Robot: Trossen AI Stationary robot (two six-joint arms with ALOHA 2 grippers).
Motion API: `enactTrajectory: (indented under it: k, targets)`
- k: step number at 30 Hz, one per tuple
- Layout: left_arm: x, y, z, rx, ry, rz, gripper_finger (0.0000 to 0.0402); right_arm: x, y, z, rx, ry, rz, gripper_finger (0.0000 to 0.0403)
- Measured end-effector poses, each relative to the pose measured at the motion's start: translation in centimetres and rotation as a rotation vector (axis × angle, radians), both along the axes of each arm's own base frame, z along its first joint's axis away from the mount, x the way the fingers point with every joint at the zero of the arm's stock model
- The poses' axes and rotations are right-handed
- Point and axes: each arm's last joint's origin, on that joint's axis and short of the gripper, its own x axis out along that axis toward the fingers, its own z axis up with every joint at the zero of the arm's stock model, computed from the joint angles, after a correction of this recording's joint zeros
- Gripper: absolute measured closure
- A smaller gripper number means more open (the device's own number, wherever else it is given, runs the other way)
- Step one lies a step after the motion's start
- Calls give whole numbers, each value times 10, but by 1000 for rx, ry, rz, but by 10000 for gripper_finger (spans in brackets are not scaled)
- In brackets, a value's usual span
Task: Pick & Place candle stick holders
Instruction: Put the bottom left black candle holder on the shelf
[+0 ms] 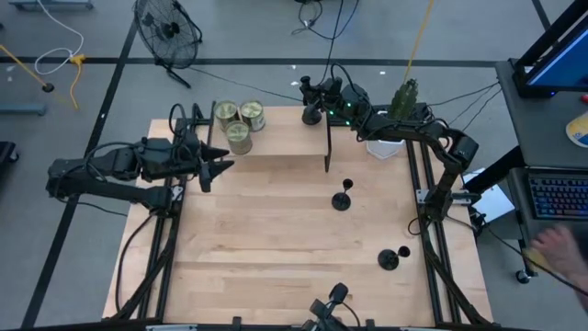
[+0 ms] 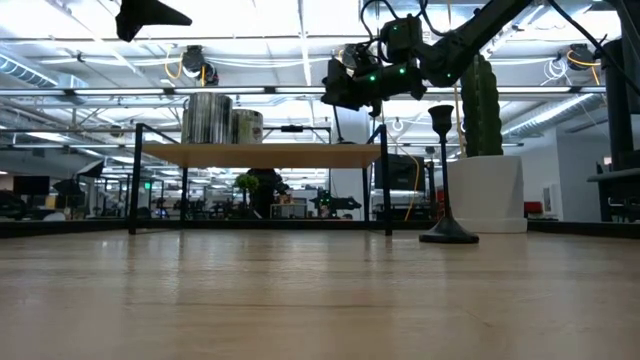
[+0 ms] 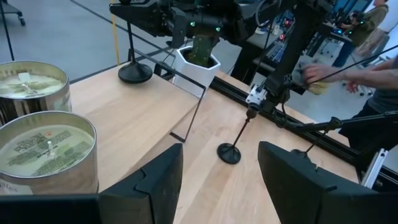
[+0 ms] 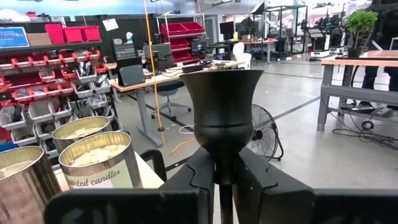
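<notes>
Right gripper (image 4: 222,180) fingers are clenched on the thin stem of one black candle stick holder (image 4: 222,106), just under its cup. The piece is upright at the far right corner of the raised wooden shelf (image 1: 276,138), and its base appears to rest on the shelf top.

Left gripper (image 3: 221,186) hangs over the shelf's left end with its fingers parted and nothing between them.

Second holder (image 1: 342,199) stands upright on the table (image 1: 257,248), just right of the shelf's near corner. Third holder (image 1: 390,259) sits nearer and further right, well apart from the second.

Handling assessment:
- The holders look rigid, light and smooth-finished.
- The wide flat base should keep one steady, but the tall slim stem suggests it would tip if knocked sideways.
- The stem is the only sensible place to grasp. A hold high up under the cup guards against slipping through the fingers, and the cup and base look too broad for the fingers.

Surface and surroundings:
- The table top is pale wood, flat and dry in appearance.
- Three gold tins (image 1: 239,120) occupy the shelf's far left end.
- A white pot with a cactus (image 1: 386,145) stands at the far right.
- A floor fan (image 1: 167,29) sits beyond the table.
- A person's hand (image 1: 559,245) shows at the right edge, off the table.
</notes>
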Motion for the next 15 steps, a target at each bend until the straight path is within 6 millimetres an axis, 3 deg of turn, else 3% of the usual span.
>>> enactTrajectory:
  k: [15]
  targets:
    - [-1,0,-3,13,35,-4,185,0,0,0,0,1,0,382]
